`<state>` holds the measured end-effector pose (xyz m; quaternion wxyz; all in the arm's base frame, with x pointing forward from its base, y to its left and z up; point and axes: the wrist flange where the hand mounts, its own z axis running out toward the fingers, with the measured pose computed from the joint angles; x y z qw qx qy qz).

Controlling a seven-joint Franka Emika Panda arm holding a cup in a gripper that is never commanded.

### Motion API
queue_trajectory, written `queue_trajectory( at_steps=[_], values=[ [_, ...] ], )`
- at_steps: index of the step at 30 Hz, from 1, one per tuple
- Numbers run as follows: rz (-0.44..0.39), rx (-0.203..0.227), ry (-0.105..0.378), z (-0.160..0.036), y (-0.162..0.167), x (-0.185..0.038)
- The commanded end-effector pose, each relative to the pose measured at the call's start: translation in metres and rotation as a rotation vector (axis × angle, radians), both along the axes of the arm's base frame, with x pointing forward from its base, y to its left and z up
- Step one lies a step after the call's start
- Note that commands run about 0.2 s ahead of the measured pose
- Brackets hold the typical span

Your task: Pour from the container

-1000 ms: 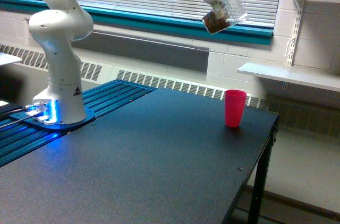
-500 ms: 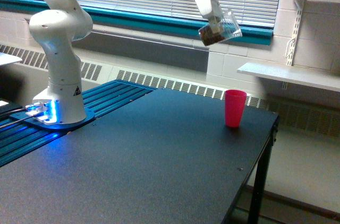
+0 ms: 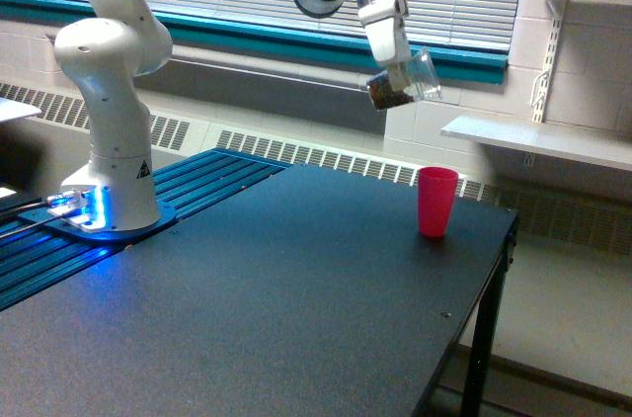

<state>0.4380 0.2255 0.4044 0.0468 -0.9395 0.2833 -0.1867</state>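
Above the table (image 3: pixel 296 318), the gripper (image 3: pixel 397 76) holds the clear container (image 3: pixel 406 85) clamped between its fingers, tilted with the brown fill at the low end. Over the last second it has come down and toward the exterior view's left, so it now hangs closer to the pink cup (image 3: pixel 437 201), though still well above it and slightly left. Nothing has spilled; I judge the pour is yet to start.

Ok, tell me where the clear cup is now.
The clear cup hangs tilted in the gripper, upper middle of the exterior view, above and slightly left of the pink cup.
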Motion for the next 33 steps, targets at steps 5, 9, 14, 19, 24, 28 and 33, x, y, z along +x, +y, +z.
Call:
queue_trajectory(
  at_steps=[5, 9, 14, 19, 24, 28, 33],
  values=[
    [0.044, -0.001, 0.042, -0.017, 0.023, 0.000],
    [0.052, -0.003, 0.055, -0.021, 0.028, 0.002],
    [0.068, -0.004, 0.080, -0.032, 0.037, 0.002],
    [0.076, -0.006, 0.102, -0.041, 0.043, 0.003],
    [0.084, -0.006, 0.124, -0.051, 0.050, 0.003],
    [0.088, -0.006, 0.138, -0.059, 0.053, 0.003],
    [0.085, -0.009, 0.152, -0.065, 0.054, 0.005]
  ],
)
